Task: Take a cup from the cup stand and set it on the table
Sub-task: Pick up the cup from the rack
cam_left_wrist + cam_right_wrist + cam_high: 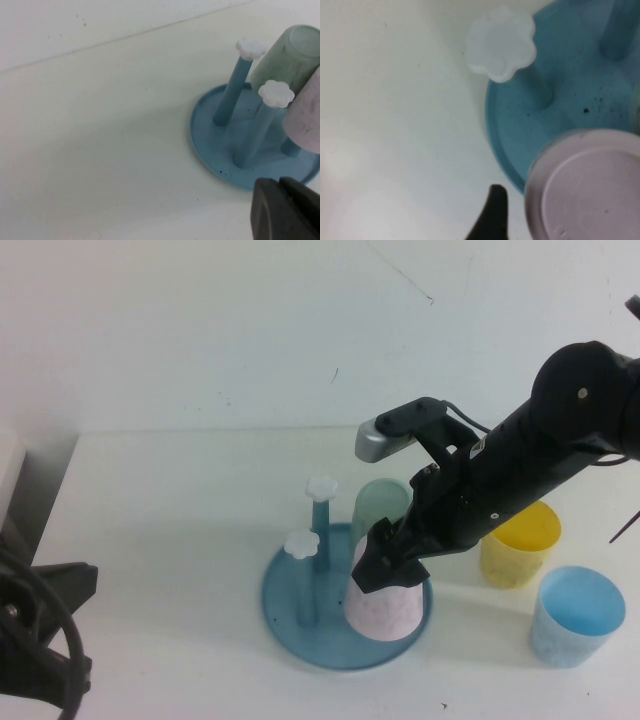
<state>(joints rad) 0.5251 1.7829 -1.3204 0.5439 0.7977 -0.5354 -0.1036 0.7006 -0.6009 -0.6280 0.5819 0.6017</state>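
The right hand (392,562) hovered over the inverted pink cup (384,602) on the cup stand (290,612), its finger state unclear, while the left hand (40,625) sat parked far left of the stand, likewise unclear.
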